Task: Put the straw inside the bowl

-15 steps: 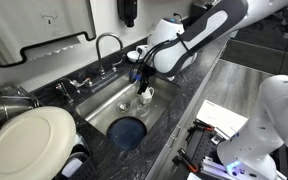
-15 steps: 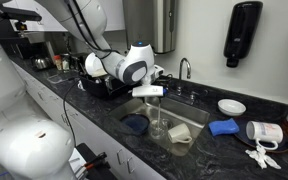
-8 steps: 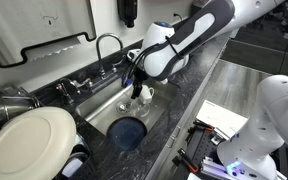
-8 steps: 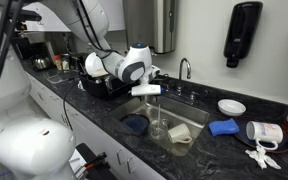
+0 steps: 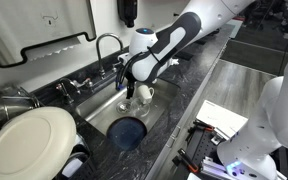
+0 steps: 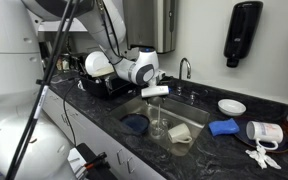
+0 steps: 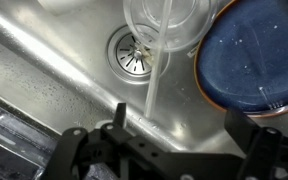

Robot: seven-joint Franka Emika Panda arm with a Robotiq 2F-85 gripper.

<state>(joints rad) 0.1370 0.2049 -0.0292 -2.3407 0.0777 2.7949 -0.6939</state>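
Gripper [image 7: 176, 118] jaws apart | straw [image 7: 156, 78] in clear cup [image 7: 189, 28] | bowl [image 7: 252, 55] beside

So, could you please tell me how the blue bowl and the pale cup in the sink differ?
The bowl is dark blue; the cup is pale and whitish. The bowl is wider than the cup. The straw crosses a separate clear cup's rim, while the bowl holds no straw. Both sit in the steel sink.
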